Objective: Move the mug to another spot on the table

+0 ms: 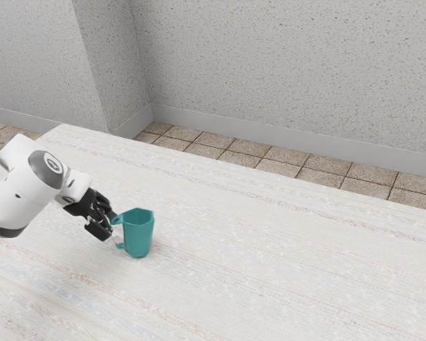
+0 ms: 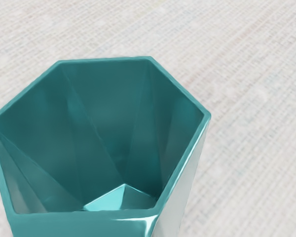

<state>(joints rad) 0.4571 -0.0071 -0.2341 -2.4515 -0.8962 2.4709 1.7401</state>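
Mug (image 1: 138, 231) upright, handle toward gripper (image 1: 108, 224)

The mug (image 1: 137, 232) is glossy teal throughout, its inner facets (image 2: 89, 128) shaded from deep teal to a paler, shinier turquoise at the base. It sits on a table (image 1: 284, 256) of off-white with fine, pale grey grain streaks. The arm (image 1: 21, 188) is white with a grey joint cap and its gripper (image 1: 105, 224) is black, while behind them the wall (image 1: 305, 64) is speckled grey-beige, the skirting (image 1: 305, 142) plain grey, and the floor tiles (image 1: 291, 163) tan-brown with darker grout lines.
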